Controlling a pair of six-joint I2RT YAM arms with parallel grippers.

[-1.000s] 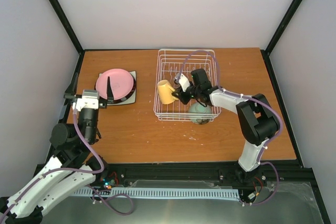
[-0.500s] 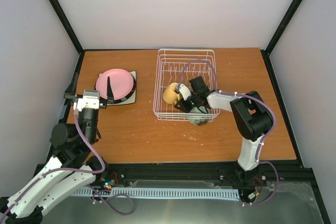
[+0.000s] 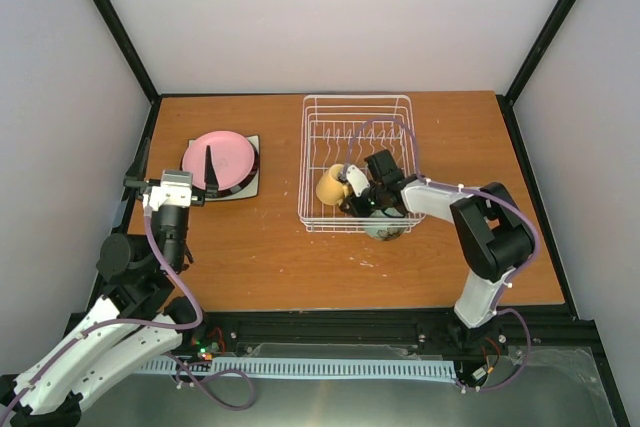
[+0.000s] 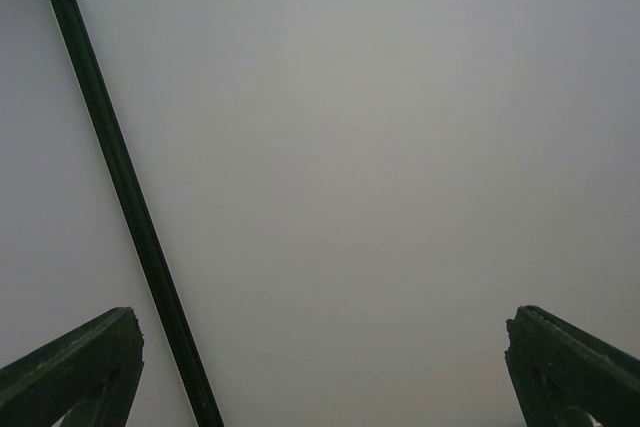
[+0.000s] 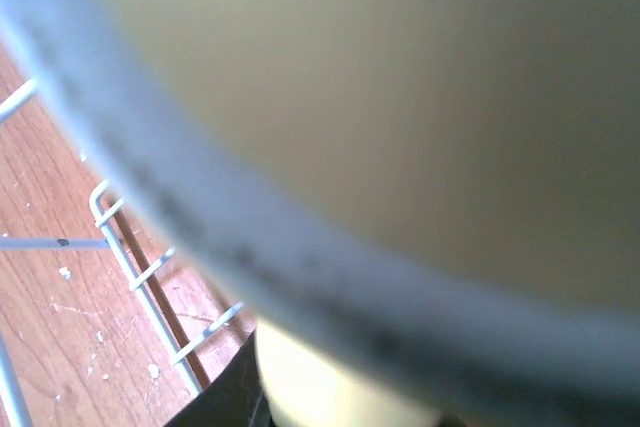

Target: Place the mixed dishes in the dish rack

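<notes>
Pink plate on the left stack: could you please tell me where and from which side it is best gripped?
Probably its rim at the near-left edge, approached low from the near left. The pink plate lies flat atop the dark plate, so only its thin rim offers a claw anything to pinch.

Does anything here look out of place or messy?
The yellow mug is tipped sideways in the dish rack's near left corner, not upright. White specks dot the table beside the rack.

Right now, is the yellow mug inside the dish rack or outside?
Inside: the yellow mug is within the wire walls of the dish rack, by its left side, right gripper shut on it.
</notes>
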